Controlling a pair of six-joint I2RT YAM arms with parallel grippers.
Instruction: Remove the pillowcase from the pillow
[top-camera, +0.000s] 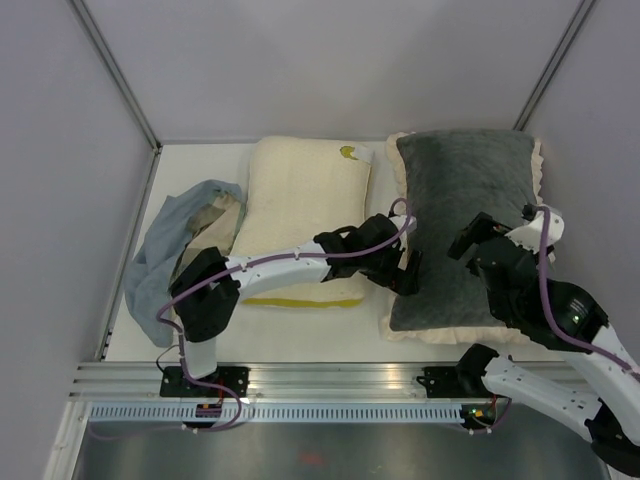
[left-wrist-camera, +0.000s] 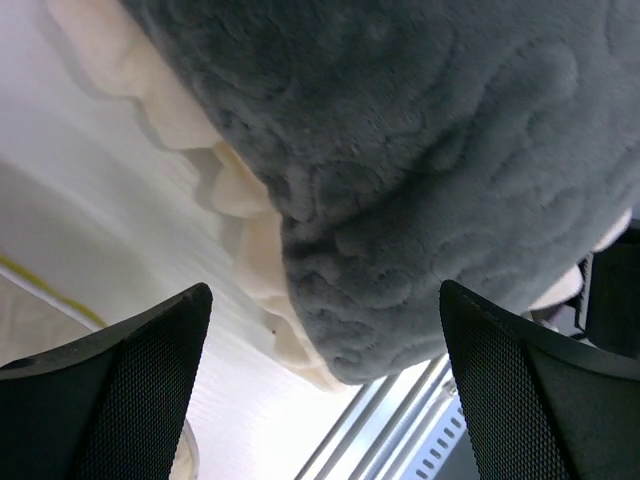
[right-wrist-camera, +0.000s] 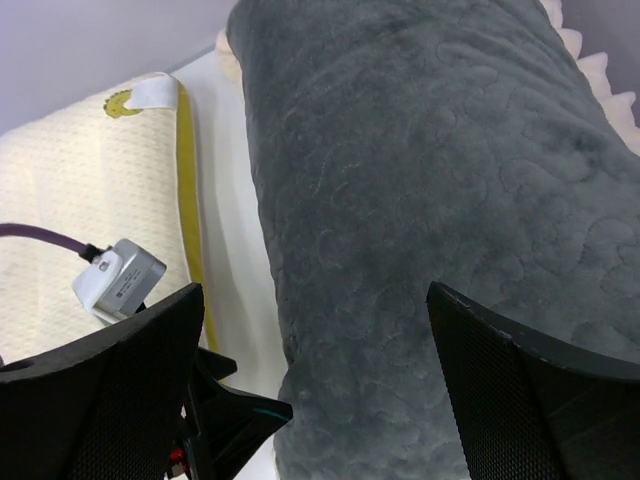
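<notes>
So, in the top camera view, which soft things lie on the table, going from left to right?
pale blue-grey cloth → cream-yellow textured pillow → dark grey pillowcase

The whole table (top-camera: 372, 318) is viewed from high above and behind the arm bases (top-camera: 205, 382), facing down and forward. The pillowcase (top-camera: 462, 220) is viewed very closely from both wrists: its near frilled edge from the left, its grey top from the right. It is shared by all three views.
</notes>
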